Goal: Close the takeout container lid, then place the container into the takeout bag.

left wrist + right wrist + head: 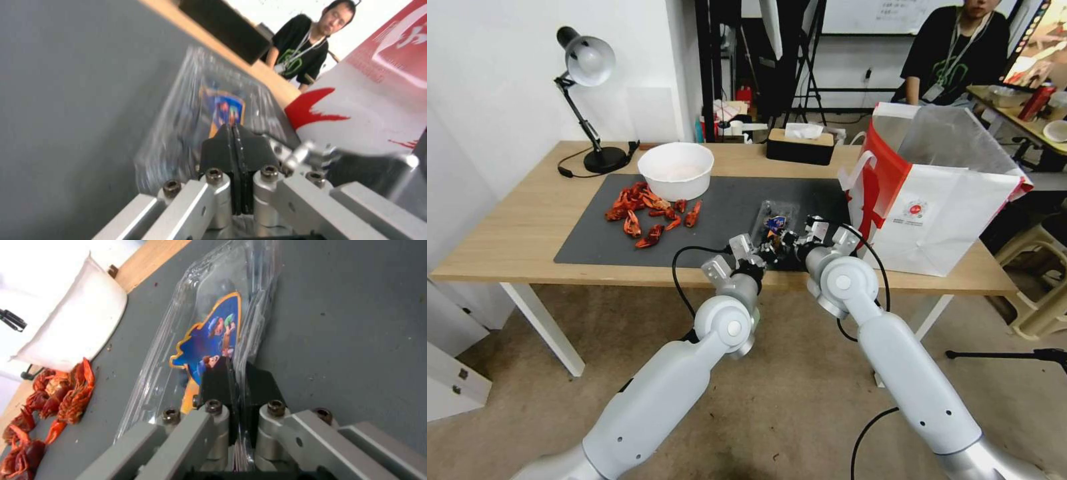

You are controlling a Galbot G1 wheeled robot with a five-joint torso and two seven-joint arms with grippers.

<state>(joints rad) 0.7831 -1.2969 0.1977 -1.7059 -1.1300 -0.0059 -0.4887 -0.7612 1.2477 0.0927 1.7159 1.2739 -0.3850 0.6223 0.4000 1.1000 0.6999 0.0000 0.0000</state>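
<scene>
Both grippers [779, 248] at container [774, 220]; bag [940, 220] beside, crayfish [650, 213] near

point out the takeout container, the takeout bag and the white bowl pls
takeout container [209, 336]: right wrist view, on its blue cartoon label.
takeout bag [954, 213]: head view, on the white front panel.
white bowl [676, 175]: head view, on its outer wall.

Takeout container [775, 224] partly hidden behind both wrists in head view; contents too small to tell. Blurred in left wrist view [213, 110], label [225, 111] unreadable. Near edge covered by right gripper [236, 373] fingers. Takeout bag [378, 83] cut off by picture's edge. White bowl [66, 323] cut off too.
</scene>
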